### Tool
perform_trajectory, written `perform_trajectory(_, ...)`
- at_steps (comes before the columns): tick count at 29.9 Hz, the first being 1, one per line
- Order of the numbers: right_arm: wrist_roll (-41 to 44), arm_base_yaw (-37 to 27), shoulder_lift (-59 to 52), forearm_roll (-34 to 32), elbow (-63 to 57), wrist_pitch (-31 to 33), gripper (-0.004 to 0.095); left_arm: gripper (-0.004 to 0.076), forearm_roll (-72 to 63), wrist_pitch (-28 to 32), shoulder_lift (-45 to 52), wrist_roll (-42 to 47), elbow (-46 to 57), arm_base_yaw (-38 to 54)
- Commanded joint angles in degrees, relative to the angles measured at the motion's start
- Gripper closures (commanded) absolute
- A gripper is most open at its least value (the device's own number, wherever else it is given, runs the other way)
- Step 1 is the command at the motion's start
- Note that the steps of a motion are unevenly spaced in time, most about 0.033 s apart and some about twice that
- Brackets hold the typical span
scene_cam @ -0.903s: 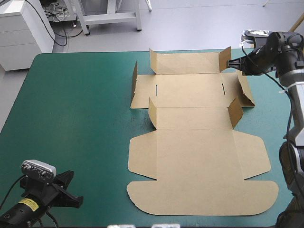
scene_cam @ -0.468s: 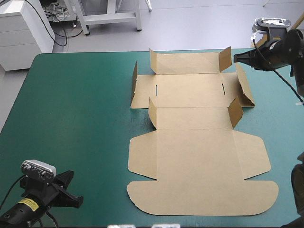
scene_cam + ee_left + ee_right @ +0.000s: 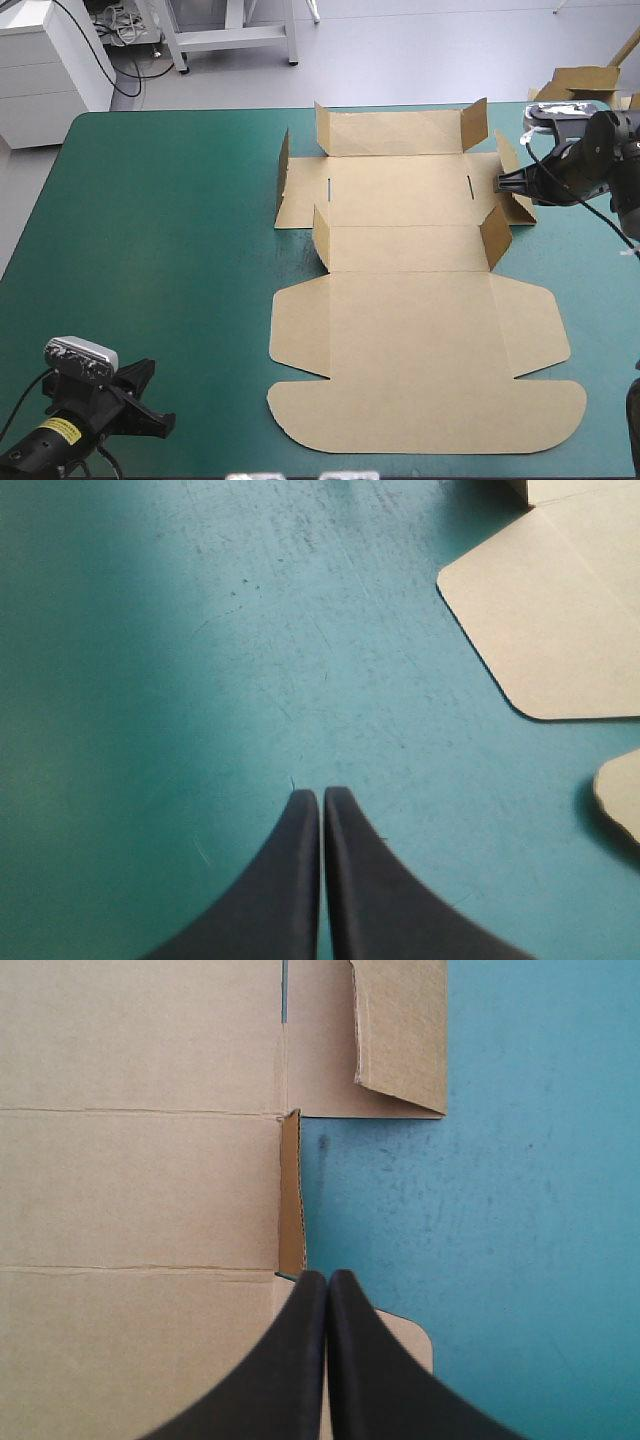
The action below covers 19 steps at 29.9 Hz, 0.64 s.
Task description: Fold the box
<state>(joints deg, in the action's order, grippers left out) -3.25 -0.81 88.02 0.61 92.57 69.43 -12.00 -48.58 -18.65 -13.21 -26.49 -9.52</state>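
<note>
- The box (image 3: pixel 420 290) lies right of the table's middle on the teal-green cover (image 3: pixel 160 220). It runs from near the far edge almost to the near edge.
- Only the high view shows the whole sheet. The far half has its walls partly raised: a far wall with corner tabs, a left side flap and a near wall with tabs. The big lid part toward the near edge is totally flat.
- The right gripper (image 3: pixel 500 183) is at the box's right side flap, and from above I can't tell whether it touches the board.
- The right wrist view fills in the rest. The two black fingers are pressed together in one pointed arch with nothing between them. They sit over the box's edge, with a short upright tab (image 3: pixel 291 1190) edge-on just ahead of the tips. You can also see the crease lines across the board and a rounded flap corner (image 3: pixel 412 1345) under the fingers.
- The left gripper (image 3: pixel 150 405) is parked at the table's near left corner, well apart from the box.
- In its own wrist view the fingers are together too, over bare cover. A rounded lid corner (image 3: pixel 540 610) is ahead and off to one side.
- The high view also catches more brown board (image 3: pixel 585 80) lying beyond the table's far right corner. Neither wrist view shows that.
</note>
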Motion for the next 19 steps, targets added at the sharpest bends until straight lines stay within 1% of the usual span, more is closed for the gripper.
perform_trajectory(1,-0.57,-0.44,-2.59,-1.49,1.29,-2.36,0.0924,0.0731,-1.31,3.79,-0.7,0.28,-1.41,0.06)
perform_trajectory(4,-0.57,-0.44,-2.59,-2.67,1.29,-2.36,0.0924,0.0731,-1.31,3.79,-0.7,0.28,-1.41,0.06)
perform_trajectory(16,-1.67,-0.44,-2.59,-2.77,1.29,-2.36,0.0923,0.0731,-1.31,3.79,-0.7,0.28,-1.41,0.06)
perform_trajectory(18,-1.67,-0.44,-2.59,-3.19,1.29,-2.36,0.0901,0.0731,-1.31,3.79,-0.7,0.28,-1.41,0.06)
perform_trajectory(19,-1.43,-0.44,-2.59,-3.13,1.29,-2.36,0.0867,0.0731,-1.31,3.79,-0.7,0.28,-1.41,0.06)
